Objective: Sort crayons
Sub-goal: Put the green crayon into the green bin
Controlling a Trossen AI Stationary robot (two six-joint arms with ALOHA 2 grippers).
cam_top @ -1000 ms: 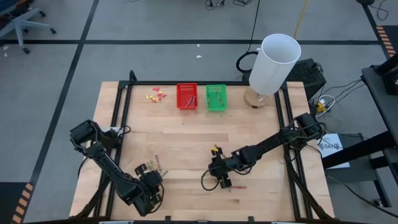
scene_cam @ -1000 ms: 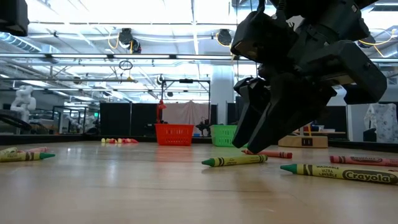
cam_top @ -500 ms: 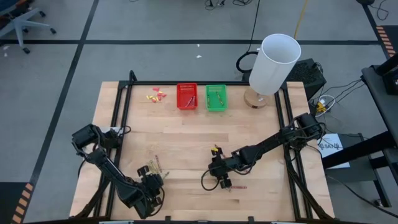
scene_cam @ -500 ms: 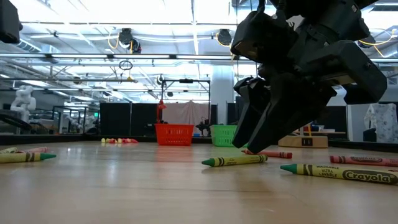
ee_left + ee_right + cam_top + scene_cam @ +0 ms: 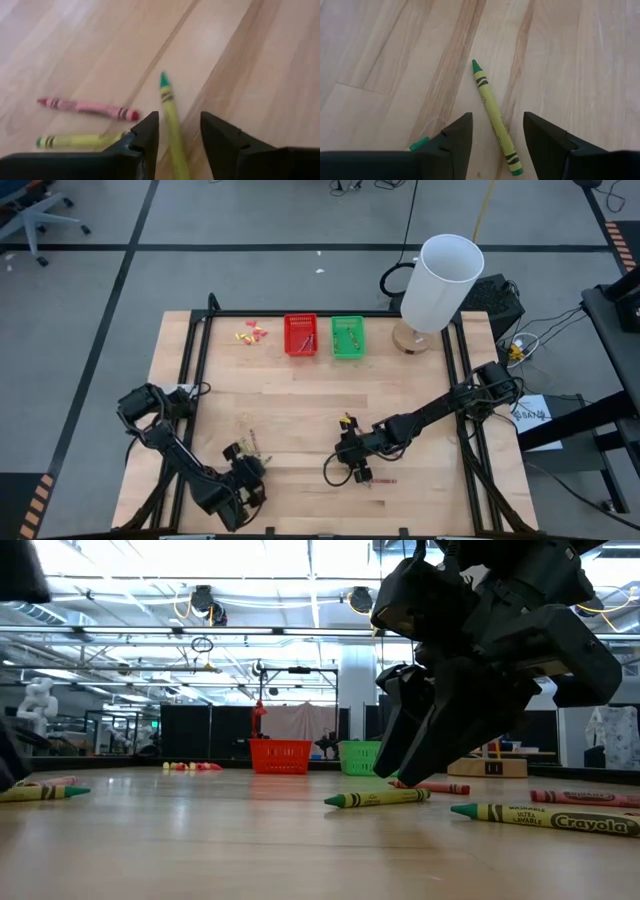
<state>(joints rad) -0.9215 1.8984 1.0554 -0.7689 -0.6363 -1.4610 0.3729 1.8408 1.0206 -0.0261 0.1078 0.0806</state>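
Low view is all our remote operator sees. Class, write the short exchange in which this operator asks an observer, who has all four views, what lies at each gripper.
Operator: A big dark gripper fills my picture. Which arm is it, and what is under it?
Observer: It is the right gripper. Its open fingers stand either side of a yellow-green wax crayon, which lies flat on the wooden table.
Operator: And the left one?
Observer: The left gripper is near the table's front left corner, fingers open around a second yellow-green crayon.
Operator: Anything beside that?
Observer: A red wax crayon lies close by, apart from it.
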